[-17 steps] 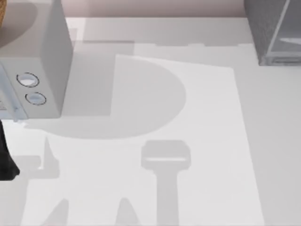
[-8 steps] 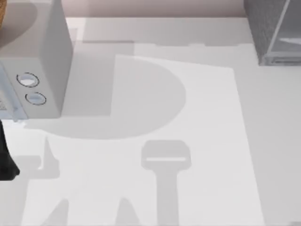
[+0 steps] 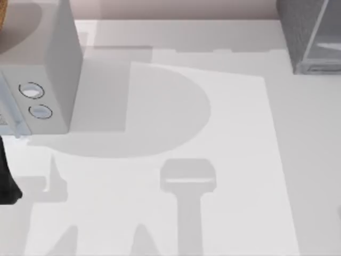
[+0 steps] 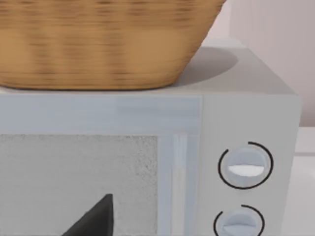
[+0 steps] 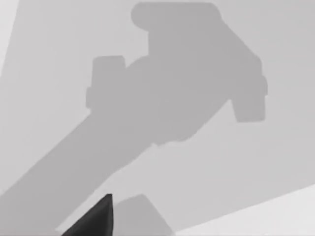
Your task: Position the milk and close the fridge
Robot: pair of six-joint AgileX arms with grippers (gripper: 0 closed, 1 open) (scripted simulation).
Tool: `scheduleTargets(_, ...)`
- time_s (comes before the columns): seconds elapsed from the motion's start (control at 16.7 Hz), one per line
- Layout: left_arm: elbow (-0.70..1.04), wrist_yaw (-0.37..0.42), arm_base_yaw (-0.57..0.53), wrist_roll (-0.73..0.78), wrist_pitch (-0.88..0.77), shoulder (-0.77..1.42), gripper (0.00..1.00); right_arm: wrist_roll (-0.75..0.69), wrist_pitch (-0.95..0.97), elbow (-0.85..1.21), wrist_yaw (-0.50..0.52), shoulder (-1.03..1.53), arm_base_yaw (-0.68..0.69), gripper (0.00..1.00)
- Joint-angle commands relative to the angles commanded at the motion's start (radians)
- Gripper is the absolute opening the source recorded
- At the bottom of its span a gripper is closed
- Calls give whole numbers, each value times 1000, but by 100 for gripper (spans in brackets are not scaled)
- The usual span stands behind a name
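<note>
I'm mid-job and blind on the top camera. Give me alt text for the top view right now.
A white table crossed by grey shadows, with a light grey box with two round dials at its far left. The dark speckled fridge with its glassy door panel sits at the far right corner. A dark part of the left arm shows at the left edge.

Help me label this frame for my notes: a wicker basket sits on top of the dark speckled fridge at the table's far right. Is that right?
Not quite. The wicker basket sits on the light grey box with two round dials, at the table's left, as the left wrist view shows. The fridge is indeed at the far right in the top view.
</note>
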Motion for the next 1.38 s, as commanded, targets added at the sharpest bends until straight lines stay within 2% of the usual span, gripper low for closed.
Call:
scheduleTargets(0.48,0,0,0,0,0,0,100,-738,-3,230,-353,746,-650,100)
scheduleTargets(0.78,0,0,0,0,0,0,100,-1069,-4,332,-511,1090,-946,100)
scheduleTargets(1.02,0,0,0,0,0,0,100,-1184,-4,368,-565,1207,-1050,100)
scheduleTargets(1.38,0,0,0,0,0,0,100,-1185,-2,365,-565,1208,-1049,100)
